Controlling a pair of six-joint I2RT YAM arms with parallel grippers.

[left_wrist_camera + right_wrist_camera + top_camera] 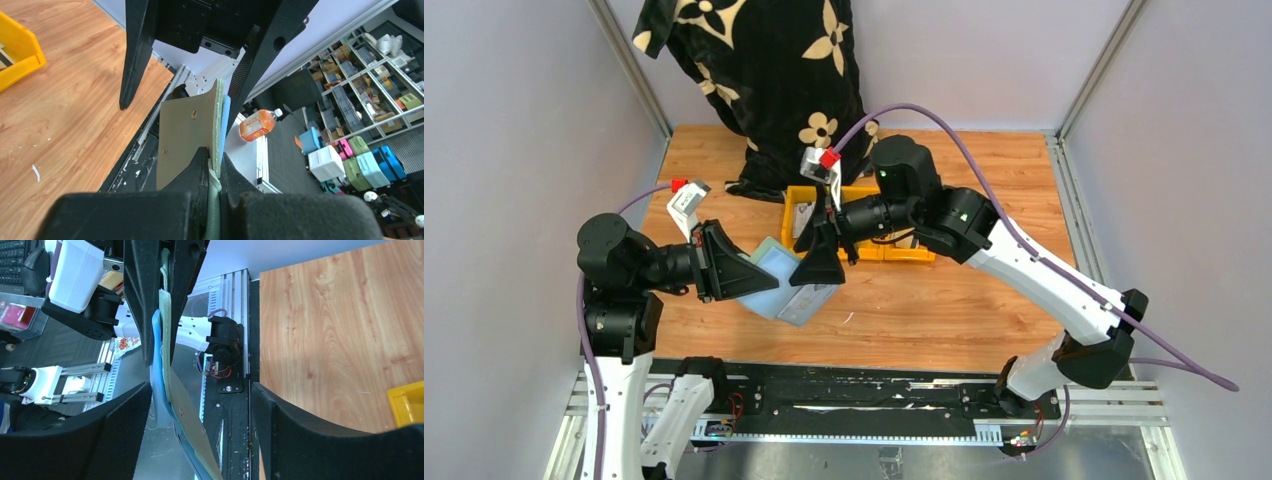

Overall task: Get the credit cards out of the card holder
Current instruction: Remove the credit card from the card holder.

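Left gripper (754,275) was clamped tight on one edge of the card holder (789,292), holding it off the table (984,300), left of centre, with the flap hanging open. Right gripper (822,262) had its jaws wide, straddling the holder's free end, and as far as the wrist view showed it touched nothing. A grey card was visible through the holder's blue pocket (the pockets faced the top camera).

Risks:
- Closing the right jaws from here would likely pinch the whole flap rather than a card. A pull could then drag the holder out of the left's thin edge grip.
- The flap looked floppy, so it could fold over and hide the pocket mouth.
- A card freed mid-air could drop short of the yellow bins (911,256) on the far side.
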